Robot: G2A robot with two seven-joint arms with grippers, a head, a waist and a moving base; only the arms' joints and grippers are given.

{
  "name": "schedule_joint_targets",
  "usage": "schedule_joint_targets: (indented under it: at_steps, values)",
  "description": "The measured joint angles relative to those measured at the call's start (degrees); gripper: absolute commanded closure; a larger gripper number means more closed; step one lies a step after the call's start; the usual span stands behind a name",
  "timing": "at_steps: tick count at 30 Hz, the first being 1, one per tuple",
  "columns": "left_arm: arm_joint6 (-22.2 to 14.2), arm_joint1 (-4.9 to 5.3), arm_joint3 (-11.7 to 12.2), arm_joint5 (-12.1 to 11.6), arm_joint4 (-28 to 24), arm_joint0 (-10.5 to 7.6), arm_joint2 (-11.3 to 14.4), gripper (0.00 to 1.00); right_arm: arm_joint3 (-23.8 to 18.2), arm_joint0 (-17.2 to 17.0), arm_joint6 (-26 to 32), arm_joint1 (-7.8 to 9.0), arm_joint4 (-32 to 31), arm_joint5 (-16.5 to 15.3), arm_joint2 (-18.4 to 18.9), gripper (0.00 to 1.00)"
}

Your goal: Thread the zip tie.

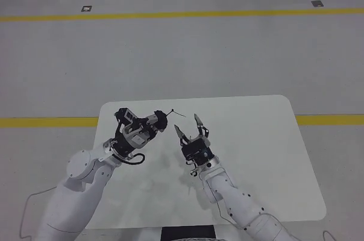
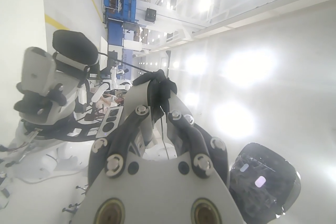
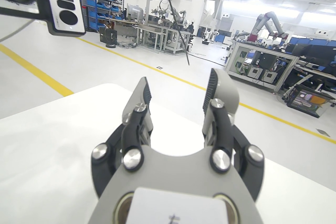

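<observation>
A white, round-cornered bench (image 1: 260, 150) occupies the lower centre. An upper yellow line (image 1: 170, 14) crosses the grey floor (image 1: 170, 60) near the top edge; a lower yellow line (image 1: 37, 122) runs mid-frame.

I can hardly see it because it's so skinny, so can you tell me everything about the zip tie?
The zip tie is a very thin black strip that looks like plastic, sharply bent near the left fingertips and nearly straight beyond the bend, ending in a pointed tip. The left gripper is shut on part of it, holding it up in the air above the white table. Its free tip sticks out toward the open right gripper, which does not touch it. The other part shows behind the fingers, running back toward the palm.
</observation>
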Motion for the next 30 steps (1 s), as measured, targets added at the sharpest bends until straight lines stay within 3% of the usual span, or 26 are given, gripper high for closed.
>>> schedule_joint_targets:
  at_steps: [13,21,23,26,30]
  values:
    - [-2.3,0.27,-4.9,0.0,2.0,0.00,-0.7,1.00,-1.0,-1.7,2.7,-0.78,1.8,0.0,0.5,0.00]
    - [-2.2,0.25,-4.8,0.0,1.9,0.01,-0.6,1.00,-1.0,-1.6,2.7,-0.77,1.8,0.0,0.5,0.00]
    - [-1.6,0.11,-4.2,-0.4,-0.2,0.19,-0.7,1.00,-1.0,-1.6,2.7,-0.77,1.8,0.0,0.5,0.00]
    - [-3.7,0.08,-2.8,-1.4,-5.0,0.49,-2.0,1.00,-1.0,-1.6,2.7,-0.77,1.8,0.0,0.5,0.00]
    - [-9.1,0.33,-1.9,-1.9,-9.3,1.24,-5.1,1.00,-1.0,-1.6,2.7,-0.77,1.8,0.0,0.5,0.00]
